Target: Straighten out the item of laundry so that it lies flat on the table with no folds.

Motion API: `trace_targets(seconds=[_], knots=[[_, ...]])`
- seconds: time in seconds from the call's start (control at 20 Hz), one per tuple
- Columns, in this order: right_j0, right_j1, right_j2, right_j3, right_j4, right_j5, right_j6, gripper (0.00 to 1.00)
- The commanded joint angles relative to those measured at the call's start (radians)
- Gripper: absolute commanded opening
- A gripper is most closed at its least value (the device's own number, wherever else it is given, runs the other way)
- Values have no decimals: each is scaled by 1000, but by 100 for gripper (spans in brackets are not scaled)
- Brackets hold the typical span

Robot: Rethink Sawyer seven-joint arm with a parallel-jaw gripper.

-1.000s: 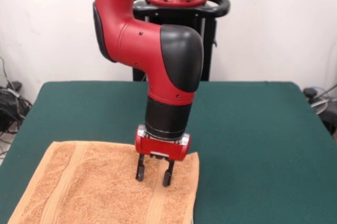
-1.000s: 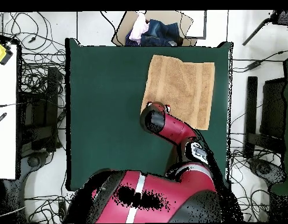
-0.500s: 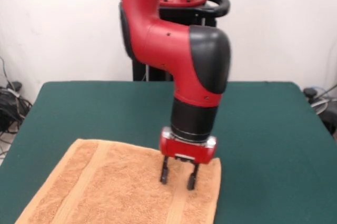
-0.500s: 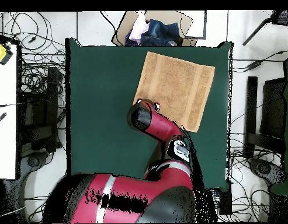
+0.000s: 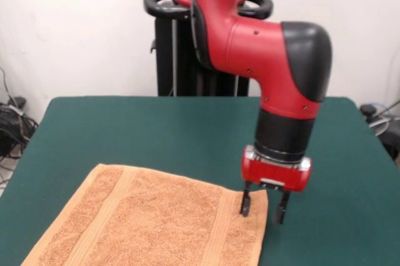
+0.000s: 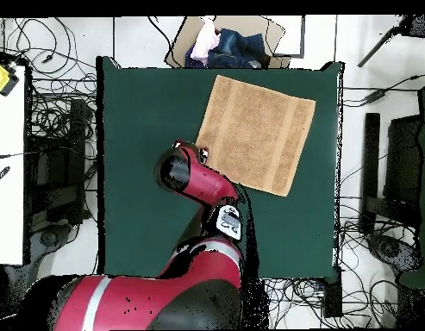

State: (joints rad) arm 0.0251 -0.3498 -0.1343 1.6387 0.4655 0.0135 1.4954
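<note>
The green felt-topped table (image 5: pixel 125 128) fills the lower half of the front view and the middle of the overhead one, far wider than anything on it, which leaves plenty of bare surface for spreading cloth.

The red and black Sawyer arm (image 5: pixel 275 54) comes down from the top of the front view and bends at a black elbow in the upper right, so that its wrist points straight down at the table. In the overhead view it rises from the lower left of the frame and ends just left of centre.

The orange-tan terry towel (image 5: pixel 150 222) lies in the lower left of the front view, running off the bottom edge; from overhead it sits in the upper middle of the table, rotated a little against the table's edges. It looks spread in a single layer, its woven bands running straight, and I see no folds or raised creases. A white tag does not show clearly. Judged from this, the flattening seems done or nearly so.

The gripper (image 5: pixel 263 208) hangs at the towel's corner in the lower right of the front view. Its two dark fingers stand spread apart with nothing between them: one fingertip (image 5: pixel 244 206) is over the corner's edge, the other over bare felt beside it. That straddle comes from the open gripper moving across the towel and off its edge, not from pinching the corner; whether the tips touch the cloth cannot be told.
</note>
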Motion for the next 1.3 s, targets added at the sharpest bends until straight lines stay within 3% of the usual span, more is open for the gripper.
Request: trace_targets(seconds=[0.05,0.45,0.8,1.3], knots=[[-7,-28,21,85,54,87,275,100],[-39,-36,13,76,18,73,247,100],[-60,-246,-91,136,-74,182,151,100],[-71,-246,-70,134,-122,132,175,100]])
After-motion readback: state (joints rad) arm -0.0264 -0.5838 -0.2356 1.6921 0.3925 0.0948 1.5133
